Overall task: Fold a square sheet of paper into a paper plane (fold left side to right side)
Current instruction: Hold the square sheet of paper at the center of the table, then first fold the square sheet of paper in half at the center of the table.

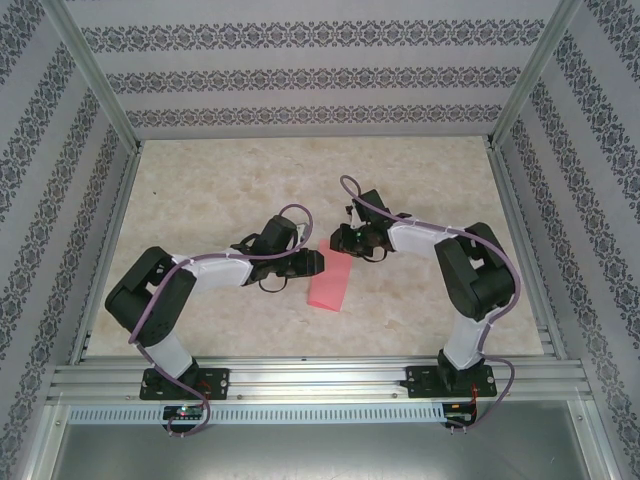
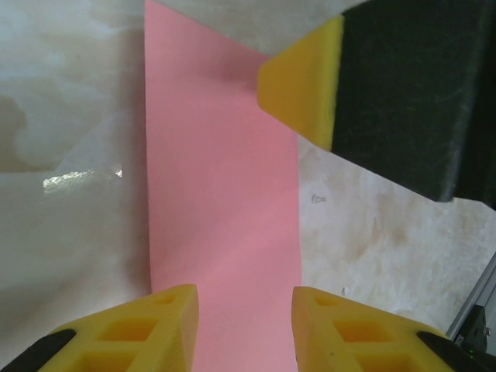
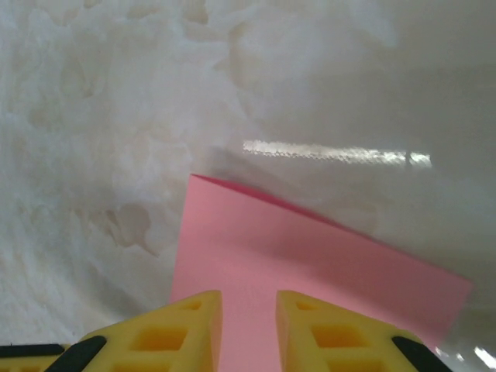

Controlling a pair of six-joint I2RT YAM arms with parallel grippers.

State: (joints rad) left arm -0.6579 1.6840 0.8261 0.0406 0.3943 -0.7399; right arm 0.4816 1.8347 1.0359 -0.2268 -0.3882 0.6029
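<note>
The square sheet of paper (image 1: pixel 332 284) lies on the marble table as a narrow salmon-red rectangle, folded in half, between the two arms. My left gripper (image 1: pixel 318 263) hovers at the strip's left side. In the left wrist view the paper (image 2: pixel 221 194) runs lengthwise under my left gripper (image 2: pixel 244 298), whose yellow jaws stand apart with nothing clamped. My right gripper (image 1: pixel 342 243) is at the strip's far end. In the right wrist view the folded paper (image 3: pixel 310 263) lies flat below my right gripper (image 3: pixel 248 306), whose jaws leave a narrow gap. One right fingertip (image 2: pixel 302 85) rests over the paper's far corner.
The marble tabletop (image 1: pixel 220 200) has free room to the left and behind. An aluminium rail (image 1: pixel 320 380) carries both arm bases at the near edge. Patterned walls and metal frame posts (image 1: pixel 95 75) enclose the sides and back.
</note>
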